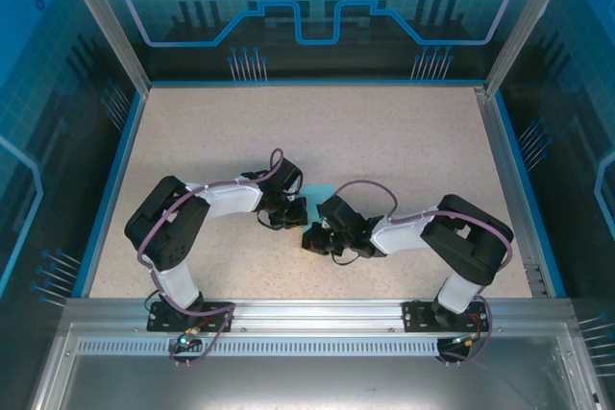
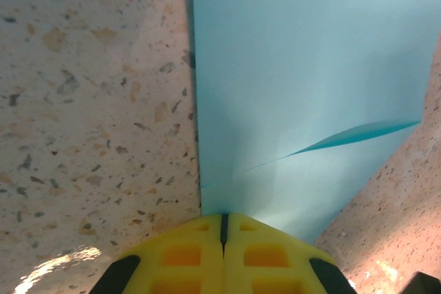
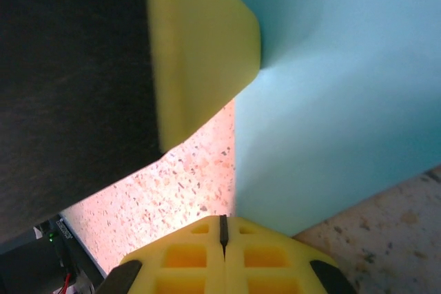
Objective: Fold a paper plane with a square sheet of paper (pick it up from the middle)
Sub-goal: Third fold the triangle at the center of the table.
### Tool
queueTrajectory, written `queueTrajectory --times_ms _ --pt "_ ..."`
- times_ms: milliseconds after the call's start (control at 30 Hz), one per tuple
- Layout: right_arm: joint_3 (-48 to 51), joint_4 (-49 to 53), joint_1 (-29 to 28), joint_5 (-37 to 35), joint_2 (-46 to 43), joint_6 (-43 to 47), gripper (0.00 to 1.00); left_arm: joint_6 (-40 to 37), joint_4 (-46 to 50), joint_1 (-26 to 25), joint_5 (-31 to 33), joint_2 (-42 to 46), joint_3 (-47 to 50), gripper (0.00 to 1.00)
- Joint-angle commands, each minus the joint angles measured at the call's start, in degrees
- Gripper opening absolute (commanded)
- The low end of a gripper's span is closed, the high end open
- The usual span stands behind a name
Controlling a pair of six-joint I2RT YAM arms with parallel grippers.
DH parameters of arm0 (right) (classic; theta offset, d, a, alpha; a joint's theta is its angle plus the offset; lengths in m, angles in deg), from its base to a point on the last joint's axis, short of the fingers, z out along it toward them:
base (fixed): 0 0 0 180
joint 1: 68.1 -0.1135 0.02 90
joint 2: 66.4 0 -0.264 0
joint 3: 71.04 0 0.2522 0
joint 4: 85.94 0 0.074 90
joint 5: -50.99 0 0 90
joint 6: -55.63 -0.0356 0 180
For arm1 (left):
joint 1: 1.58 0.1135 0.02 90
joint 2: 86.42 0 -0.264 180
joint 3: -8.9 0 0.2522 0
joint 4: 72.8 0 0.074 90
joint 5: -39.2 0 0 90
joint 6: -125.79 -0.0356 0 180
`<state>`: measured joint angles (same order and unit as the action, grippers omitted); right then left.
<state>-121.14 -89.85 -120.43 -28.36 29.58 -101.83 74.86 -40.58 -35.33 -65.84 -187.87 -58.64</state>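
Paper (image 2: 303, 53) at mid-counter, with both arms meeting over it. The left tool (image 2: 222, 228) has its jaws fully closed and its tips at the sheet's near edge, apparently pinning it to the counter (image 2: 89, 101) so that a fold can be pressed. Whether any paper is nipped between them cannot be told. The right tool (image 3: 222, 222) is likewise closed, with its tips at another edge. The light blue sheet lies flat, and one slanting layer edge lifts slightly, casting a dark sliver.
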Motion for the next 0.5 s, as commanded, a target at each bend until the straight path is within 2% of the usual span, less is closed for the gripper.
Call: queueTrajectory --times_ms 0,233,467 --pt "-0.3 1.9 1.0 -1.6 -5.4 2.2 0.03 0.6 4.2 0.3 7.8 -4.8 4.2 0.00" --pt "0.7 7.1 6.9 -1.0 -7.3 6.1 0.03 0.4 4.2 0.3 7.4 -4.2 3.9 0.00" --pt "-1.7 7.2 11.0 0.8 -3.9 8.7 0.03 -0.7 4.0 0.4 5.6 -3.1 2.4 0.00"
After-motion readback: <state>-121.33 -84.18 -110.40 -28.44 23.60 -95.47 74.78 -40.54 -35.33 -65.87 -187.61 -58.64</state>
